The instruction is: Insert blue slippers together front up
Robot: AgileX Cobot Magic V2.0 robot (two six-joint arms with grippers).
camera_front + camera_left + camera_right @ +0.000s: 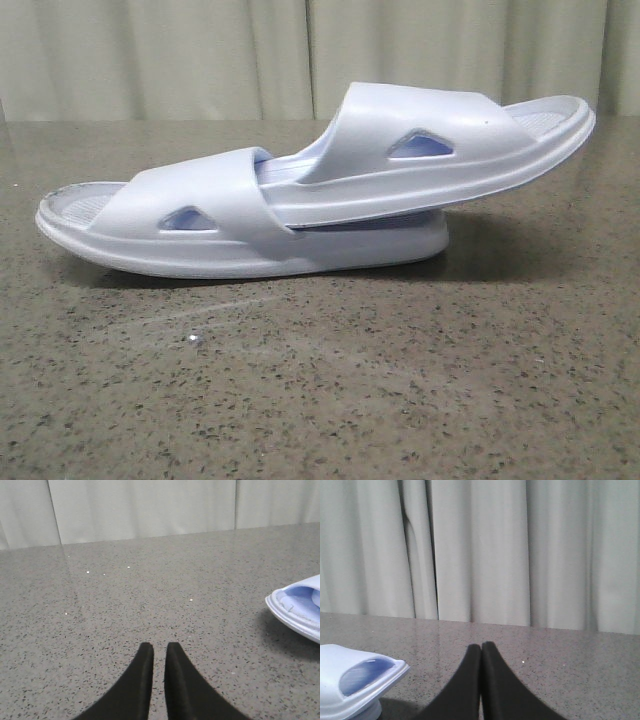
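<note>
Two pale blue slippers lie nested in the middle of the table in the front view. The lower slipper (pixel 200 215) rests flat on its sole. One end of the upper slipper (pixel 440 130) is pushed in under the lower one's strap, and its other end is tilted up to the right. No gripper shows in the front view. My left gripper (pixel 159 647) hangs over bare table with a narrow gap between its fingers, an end of a slipper (pixel 300 607) off to its side. My right gripper (pixel 481 646) is shut on nothing, beside the raised slipper end (pixel 355 680).
The slippers sit on a grey speckled stone tabletop (pixel 330 380). A pale curtain (pixel 200 60) hangs along the table's far edge.
</note>
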